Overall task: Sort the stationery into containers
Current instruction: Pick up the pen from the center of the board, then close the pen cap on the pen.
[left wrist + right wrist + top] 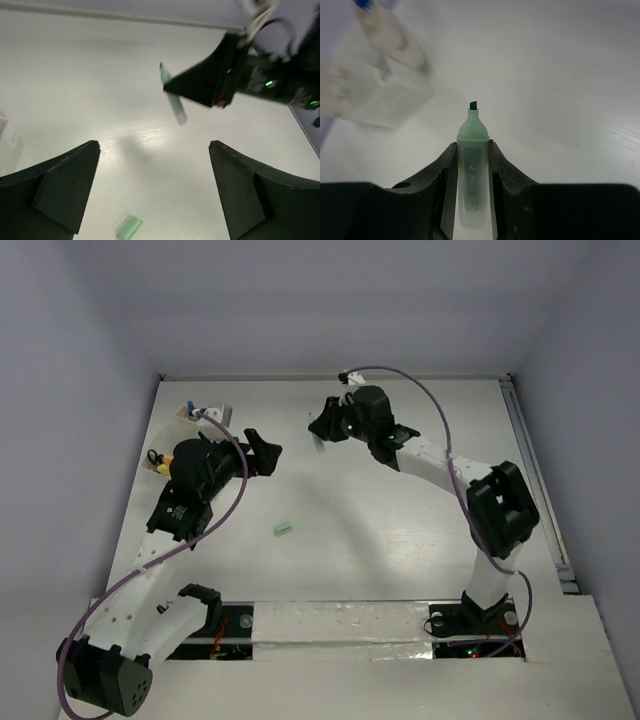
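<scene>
Right gripper [323,428] pinched a pale-green translucent marker [471,165] between its two black fingers, the dark chisel tip pointing forward over the white table [400,540]. Left gripper [154,146] hung nearby, its fingers spread wide and empty. A short green cap [283,528] lay on the table between the arms. An off-white translucent plastic bin [207,414] at the far left held a blue-capped pen [390,35].

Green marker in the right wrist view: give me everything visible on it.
The green marker is uncapped: dark green chisel nib, pale green shoulder, cloudy translucent barrel with faint print, plastic by its look. It is clamped between the jaws of the right gripper, nib pointing out past the tips, rear end visible. Nothing else is seen touching it.
</scene>
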You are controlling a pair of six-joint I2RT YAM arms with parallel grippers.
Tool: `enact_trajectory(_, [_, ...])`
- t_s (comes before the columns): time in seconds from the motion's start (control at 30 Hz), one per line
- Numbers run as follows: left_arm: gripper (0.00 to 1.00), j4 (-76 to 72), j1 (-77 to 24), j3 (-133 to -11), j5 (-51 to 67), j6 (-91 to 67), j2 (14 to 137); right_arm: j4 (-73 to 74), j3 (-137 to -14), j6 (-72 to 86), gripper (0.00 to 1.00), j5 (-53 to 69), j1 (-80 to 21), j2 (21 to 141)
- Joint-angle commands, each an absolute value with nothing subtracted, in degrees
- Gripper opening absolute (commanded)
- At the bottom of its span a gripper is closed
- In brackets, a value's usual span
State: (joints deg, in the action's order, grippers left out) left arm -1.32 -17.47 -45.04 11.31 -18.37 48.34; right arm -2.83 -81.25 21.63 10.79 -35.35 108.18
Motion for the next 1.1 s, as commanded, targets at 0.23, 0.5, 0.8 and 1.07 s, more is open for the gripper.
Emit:
enact_trajectory(0.23, [0.56, -4.83, -17.05, -48.25, 22.41, -18.98, 53.96, -34.0, -72.95, 34.81, 0.0, 10.56, -40.95, 99.67])
enact_trajectory(0.5, [0.54, -4.84, -17.05, -48.69, 22.24, -18.81, 55.81, -40.41, -71.99, 33.84, 0.0, 8.36, -45.26, 98.35])
enact_trajectory(0.8, [0.28, -3.87, -17.05, -49.04, 18.37, -18.11, 56.08, -40.51, -72.25, 33.13, 0.0, 8.79, -48.52, 98.52])
enact_trajectory(1.07, [0.0, -3.34, -17.05, -48.96, 15.82, -17.32, 52.83, -41.22, -70.32, 33.67, 0.04, 10.81, -49.04, 97.65])
